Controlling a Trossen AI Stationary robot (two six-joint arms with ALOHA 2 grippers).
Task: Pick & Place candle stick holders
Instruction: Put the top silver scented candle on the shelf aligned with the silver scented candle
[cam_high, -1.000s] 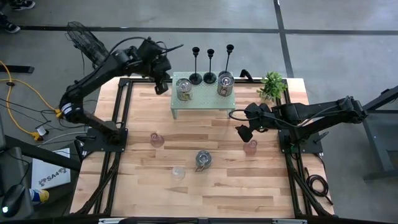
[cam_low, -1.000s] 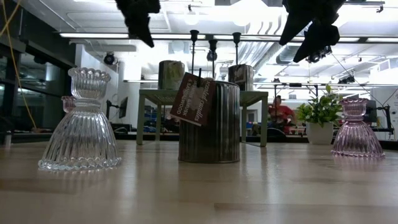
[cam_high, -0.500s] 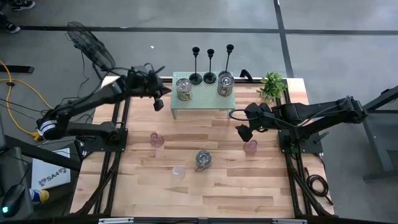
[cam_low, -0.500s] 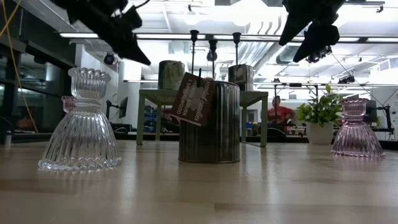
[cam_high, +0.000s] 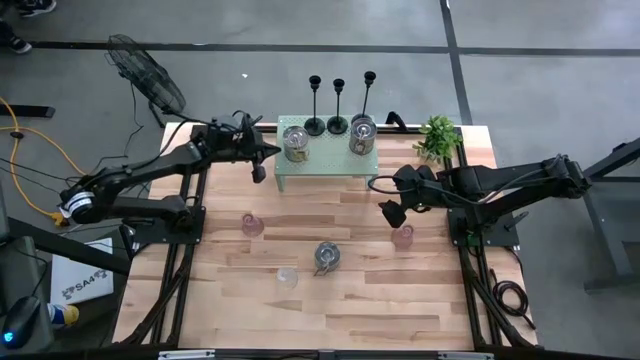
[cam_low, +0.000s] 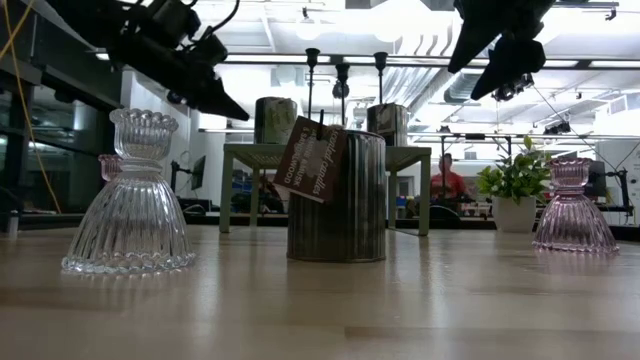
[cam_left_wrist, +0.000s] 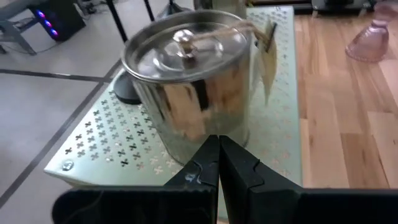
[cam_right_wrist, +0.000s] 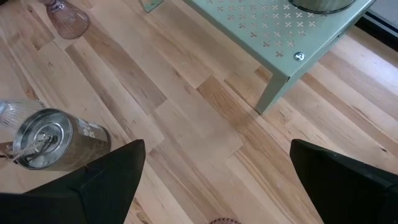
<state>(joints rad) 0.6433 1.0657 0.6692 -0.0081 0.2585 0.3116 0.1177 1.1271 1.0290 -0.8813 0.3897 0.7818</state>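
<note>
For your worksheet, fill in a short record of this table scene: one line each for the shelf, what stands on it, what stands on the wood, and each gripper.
shelf: pale green perforated shelf at the table's far edge
on shelf: two silvery lidded jars
on shelf's back edge: three black candlesticks
on wood: third jar, two pink glass holders, one clear holder
left gripper: shut, empty, beside the shelf's left end
right gripper: open, above the wood near a pink holder
</note>
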